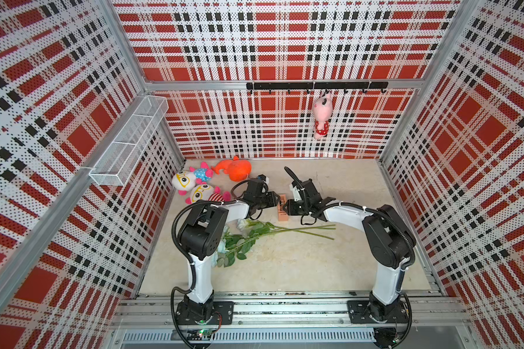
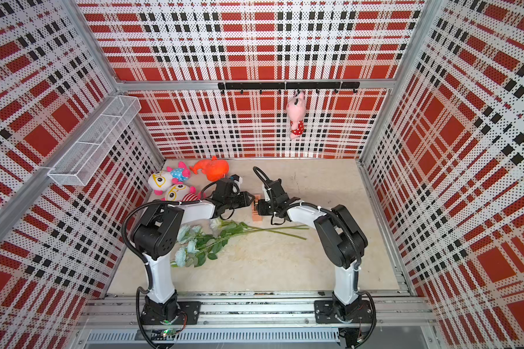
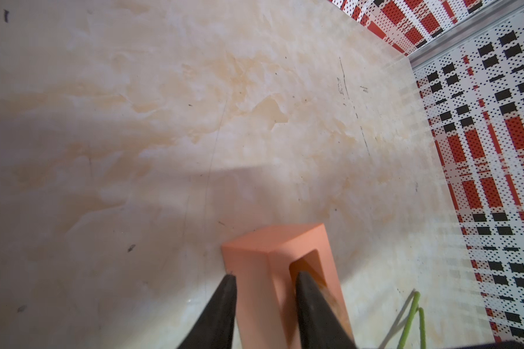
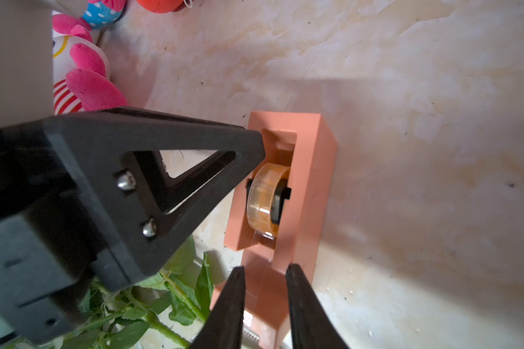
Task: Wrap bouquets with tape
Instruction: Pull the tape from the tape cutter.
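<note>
L arm reaches inward; left claw (image 3: 265,276) part-open astride one side wall of narrow orange-tan tape dispenser (image 4: 312,169), grip unclear. R arm mirrors it; right claw (image 4: 265,269) part-open at dispenser's cutter end, grip unclear. Pale blue-white artificial rose bouquet (image 2: 212,238) lies base-side of both claws, blooms partly hidden by L arm. Beige marbled tabletop (image 1: 285,266), red plaid walls (image 1: 285,45).

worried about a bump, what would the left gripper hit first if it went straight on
The tape dispenser: the tips of the left gripper sit right at it, though actual contact is unclear.
</note>
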### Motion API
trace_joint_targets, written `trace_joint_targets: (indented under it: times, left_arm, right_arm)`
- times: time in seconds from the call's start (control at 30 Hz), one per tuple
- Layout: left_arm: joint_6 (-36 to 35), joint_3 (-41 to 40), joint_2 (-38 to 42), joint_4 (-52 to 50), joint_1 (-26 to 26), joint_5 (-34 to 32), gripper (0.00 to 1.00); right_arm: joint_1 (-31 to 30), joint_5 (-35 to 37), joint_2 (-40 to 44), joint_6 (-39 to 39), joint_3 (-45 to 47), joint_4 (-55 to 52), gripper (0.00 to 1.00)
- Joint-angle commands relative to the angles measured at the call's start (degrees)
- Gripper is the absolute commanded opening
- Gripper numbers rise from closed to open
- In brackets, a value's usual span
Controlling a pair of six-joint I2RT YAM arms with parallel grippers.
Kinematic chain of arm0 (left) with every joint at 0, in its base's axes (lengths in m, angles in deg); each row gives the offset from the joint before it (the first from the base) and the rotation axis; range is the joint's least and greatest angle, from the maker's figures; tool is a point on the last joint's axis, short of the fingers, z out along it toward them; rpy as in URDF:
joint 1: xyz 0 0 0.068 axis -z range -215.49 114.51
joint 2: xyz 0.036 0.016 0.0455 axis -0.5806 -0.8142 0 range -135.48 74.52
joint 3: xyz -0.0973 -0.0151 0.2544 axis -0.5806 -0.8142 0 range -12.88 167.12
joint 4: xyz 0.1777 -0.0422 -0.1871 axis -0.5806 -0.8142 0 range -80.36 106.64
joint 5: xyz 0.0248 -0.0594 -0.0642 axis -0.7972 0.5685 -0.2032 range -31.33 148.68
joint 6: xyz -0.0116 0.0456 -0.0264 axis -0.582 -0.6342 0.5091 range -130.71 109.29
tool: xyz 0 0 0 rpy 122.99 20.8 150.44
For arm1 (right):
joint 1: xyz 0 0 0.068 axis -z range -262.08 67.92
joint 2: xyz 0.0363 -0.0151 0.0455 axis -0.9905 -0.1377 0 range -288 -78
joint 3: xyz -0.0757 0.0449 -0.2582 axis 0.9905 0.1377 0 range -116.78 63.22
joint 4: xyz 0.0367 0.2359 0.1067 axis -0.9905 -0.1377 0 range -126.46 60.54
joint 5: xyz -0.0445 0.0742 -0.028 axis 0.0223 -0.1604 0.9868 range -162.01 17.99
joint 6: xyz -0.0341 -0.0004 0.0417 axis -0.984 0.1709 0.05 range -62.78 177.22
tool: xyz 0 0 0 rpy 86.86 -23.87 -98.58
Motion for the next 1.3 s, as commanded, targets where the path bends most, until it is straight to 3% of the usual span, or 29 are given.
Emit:
trace_joint_targets:
  times: [0.0,0.27,0.53,1.27]
  left_arm:
    - [0.02,1.16,-1.45,0.49,-0.37,0.75,0.36]
    - [-0.03,1.10,-1.50,0.40,-0.43,1.12,0.35]
    - [-0.07,0.82,-1.51,0.38,-0.52,1.46,0.34]
    - [-0.69,1.13,-1.71,-0.31,-0.94,2.25,0.32]
  right_arm:
    - [-1.48,2.26,-0.75,-0.28,-1.42,-1.26,0.29]
    - [-2.52,6.01,0.49,-0.32,-1.50,-2.85,0.32]
    - [-2.88,4.37,-0.28,-0.32,-1.93,-2.14,0.30]
    - [-4.63,13.21,4.03,-2.12,-3.12,-7.06,0.31]
